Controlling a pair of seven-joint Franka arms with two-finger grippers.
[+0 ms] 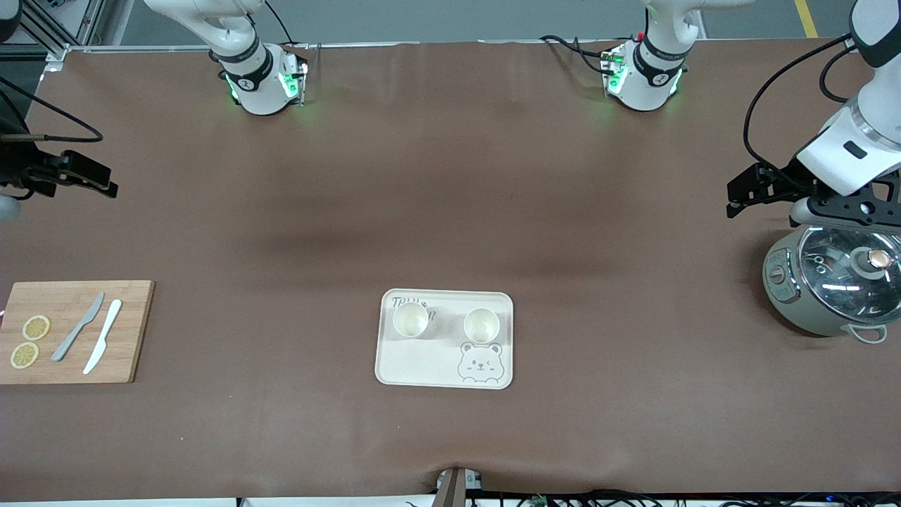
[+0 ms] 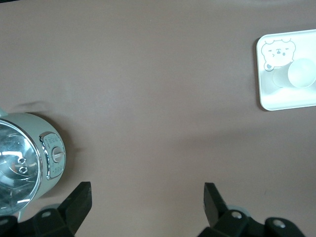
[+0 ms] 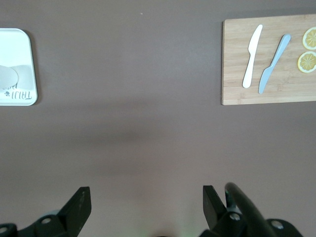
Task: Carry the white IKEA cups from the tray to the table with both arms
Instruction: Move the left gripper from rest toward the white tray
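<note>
Standing upright on the tray (image 1: pixel 394 366) at mid-bench (image 1: pixel 450 211), both white IKEA cups (image 1: pixel 410 319) (image 1: pixel 481 324) remain unmoved. Left pincer (image 2: pixel 147 197) hangs spread over bare bench beside the rice cooker (image 1: pixel 830 285); right pincer (image 3: pixel 146 197) waits spread over bare bench. Risk: converging arms clash, cups being close.

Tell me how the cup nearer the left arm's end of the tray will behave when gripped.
The cup is small, plain and empty, so probably light. Its smooth, slightly tapered wall may slip in the fingers. Standing upright and free on the tray, apart from the other cup, it could tip if nudged off-centre.
</note>
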